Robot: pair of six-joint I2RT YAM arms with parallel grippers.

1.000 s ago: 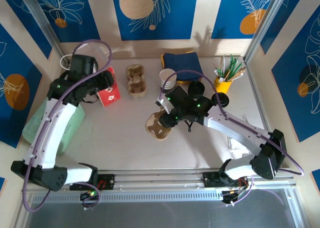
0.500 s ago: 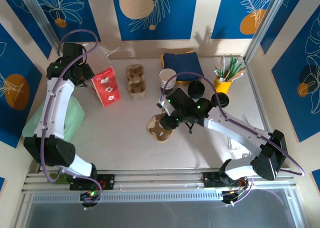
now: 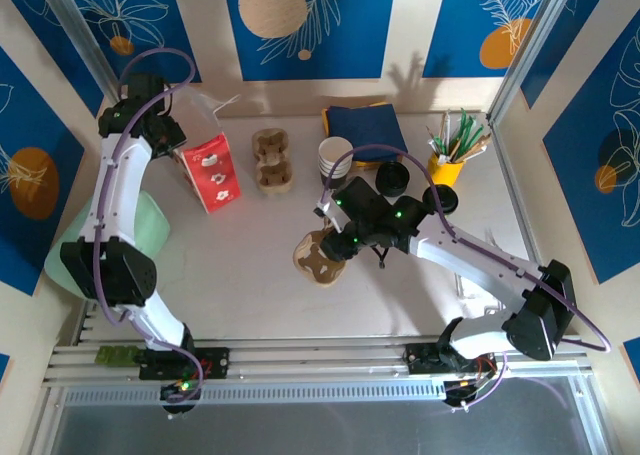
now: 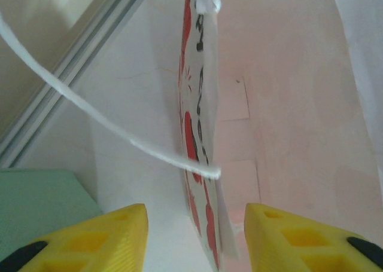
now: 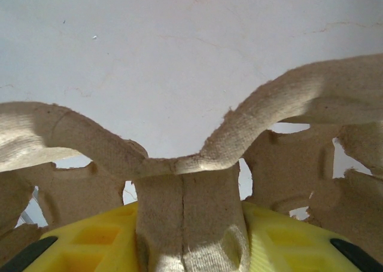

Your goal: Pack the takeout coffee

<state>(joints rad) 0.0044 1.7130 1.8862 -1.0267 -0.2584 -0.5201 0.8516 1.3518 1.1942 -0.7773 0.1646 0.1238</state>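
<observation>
Two round black tops stand at the back right, one [image 3: 392, 180] beside the cup stack and one [image 3: 441, 199] near the yellow holder. No lime-green side shows, so I cannot tell which is the takeout coffee. My right gripper [image 3: 335, 240] is shut on the centre handle of a cardboard cup carrier [image 3: 316, 257]; that handle [image 5: 191, 224] sits pinched between the yellow fingers [image 5: 287, 236]. My left gripper [image 3: 165, 135] is open at the far left. The red-and-white paper bag [image 3: 210, 172] has its wall [image 4: 200, 164] and white string handle [image 4: 119, 134] between the spread fingers [image 4: 90, 239].
A second cardboard carrier [image 3: 271, 161] lies at the back middle. A stack of white-rimmed cups [image 3: 335, 157], blue napkins [image 3: 365, 127] and a yellow holder of sticks [image 3: 447, 163] line the back right. A pale green object [image 3: 100, 245] sits at the table's left edge.
The left arm swung back and to the left, off the top of the bag to its left rim, and the bag now stands taller. The right gripper kept hold of the carrier, barely moving.
</observation>
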